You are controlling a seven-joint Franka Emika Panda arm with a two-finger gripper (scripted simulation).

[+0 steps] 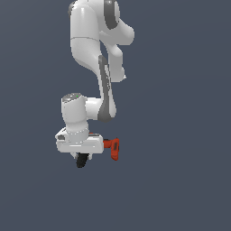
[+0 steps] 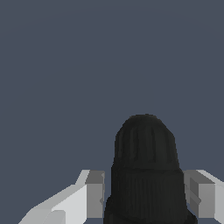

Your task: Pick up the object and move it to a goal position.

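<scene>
While gripping the drill (image 1: 113, 149), tool (image 2: 146, 194) clamped on its black chuck (image 2: 145, 166)

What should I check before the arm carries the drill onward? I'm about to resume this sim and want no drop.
1. Drill between the jaws: ok; in the wrist view its black chuck end sits between both fingers.
2. Gripper shut on the drill: ok, as far as the views show.
3. Fingers touching both sides: cannot tell; the contact is hidden.
4. Drill lifted off a surface: cannot tell; the background is uniform.
5. Goal position visible: not ok; no marker in either view.
6. Path free of other things: ok; none visible.
</scene>
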